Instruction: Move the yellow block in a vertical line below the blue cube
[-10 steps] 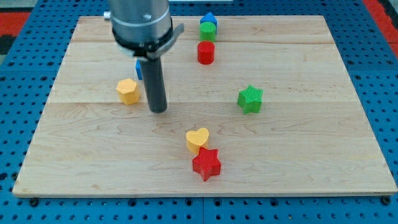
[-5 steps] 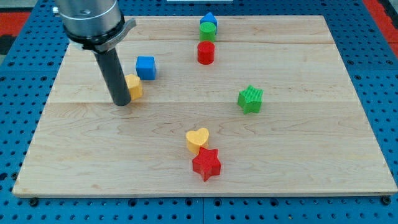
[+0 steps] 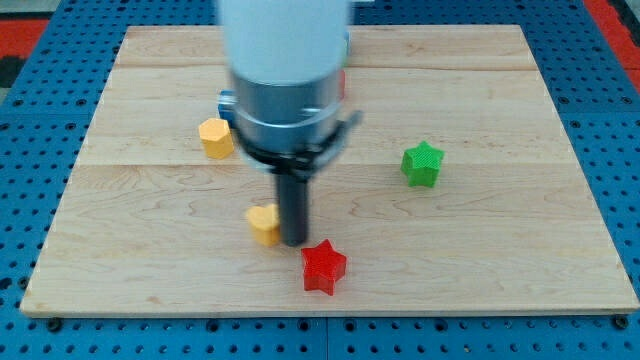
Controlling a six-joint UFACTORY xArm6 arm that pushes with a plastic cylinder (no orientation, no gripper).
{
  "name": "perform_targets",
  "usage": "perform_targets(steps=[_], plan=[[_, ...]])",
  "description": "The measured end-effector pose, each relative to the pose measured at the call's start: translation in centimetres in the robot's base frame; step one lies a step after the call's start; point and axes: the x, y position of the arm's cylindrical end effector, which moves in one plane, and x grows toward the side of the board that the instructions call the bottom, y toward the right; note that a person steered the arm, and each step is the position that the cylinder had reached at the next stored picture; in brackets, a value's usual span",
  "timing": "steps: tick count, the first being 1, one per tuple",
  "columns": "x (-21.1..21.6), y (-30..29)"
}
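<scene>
Yellow block, upper left (image 3: 214,137): sits on the table (image 3: 520,270) near the view's left, just left of my arm's housing; its shape reads as faceted, not a heart.
Blue cube (image 3: 226,103): only a sliver shows at the housing's left edge, above and right of that yellow block; the rest is hidden, so I cannot fix its column exactly.
Yellow block, lower (image 3: 264,224): lies below the housing, touching or just beside my tip on its left; blurred, shape unclear.
My tip (image 3: 294,241): the tool is a plain rod with nothing that opens or closes, so it grips nothing; it stands pressed against the lower yellow block's right side.
Red star (image 3: 324,267): just below and right of my tip, apart from it.
Green star (image 3: 422,165): well apart on the view's right.
Step in hand: I judge I am shoving the lower yellow block leftward toward the blue cube's column.
Next move: continue the leftward push until the block sits straight under the cube; keep the tip clear of the red star.
</scene>
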Motion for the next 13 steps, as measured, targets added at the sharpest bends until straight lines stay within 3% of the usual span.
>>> perform_targets(steps=[1,2,3,4,5,6,7,8,9,10,11,12,13], plan=[[-3.4,-5.5],[-1.0,-2.3],[-1.7,-10.1],[0.6,-13.0],[-4.5,-14.5],[-7.1,-11.0],[-5.2,-14.5],[-5.4,-23.0],[-12.3,-21.5],[-9.4,-16.8],[-9.2,-10.8],[-5.8,-13.6],[-5.5,-13.9]])
